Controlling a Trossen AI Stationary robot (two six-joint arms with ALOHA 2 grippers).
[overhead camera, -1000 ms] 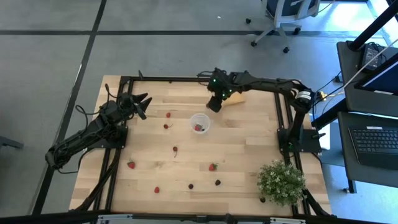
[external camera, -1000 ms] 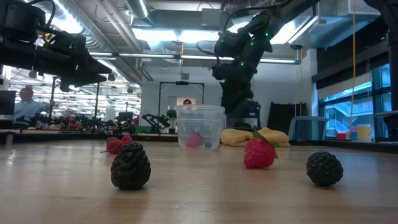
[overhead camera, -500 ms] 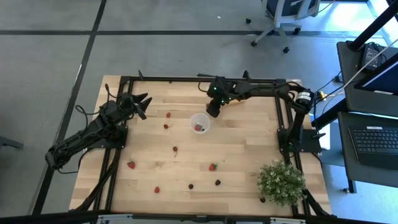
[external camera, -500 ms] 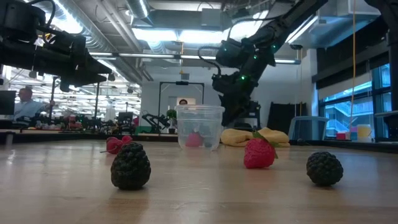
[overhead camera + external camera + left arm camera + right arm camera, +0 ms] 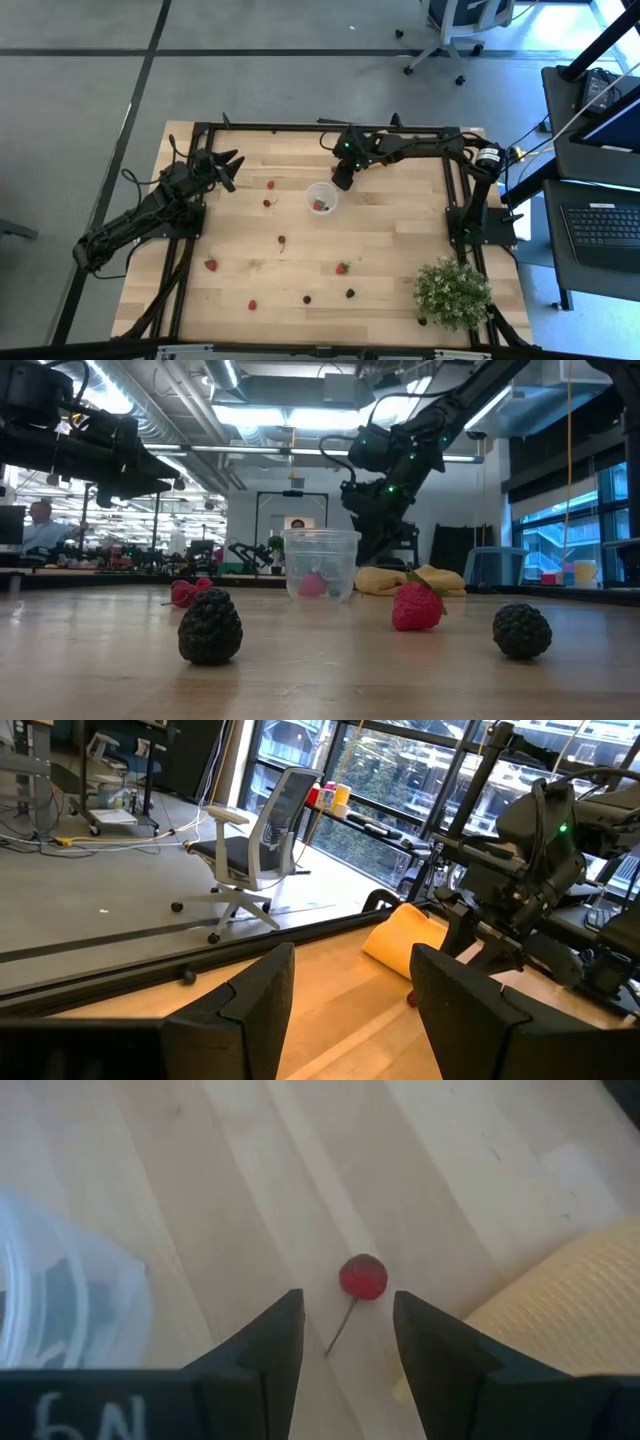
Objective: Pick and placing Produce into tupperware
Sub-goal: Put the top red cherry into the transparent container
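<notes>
One strawberry (image 5: 318, 206) and at least one dark piece in tupperware (image 5: 321, 197) so far; approx. nine pcs left on counter (image 5: 400, 240). My right gripper (image 5: 347, 1342) is empty, half-wide over a cherry (image 5: 362, 1277); left gripper (image 5: 350, 995) half-wide, idle.

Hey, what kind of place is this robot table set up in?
Probably a robotics lab or open-plan workshop: exposed ceiling ducts, an office chair on bare concrete floor, and a laptop desk beside the wooden table.
</notes>
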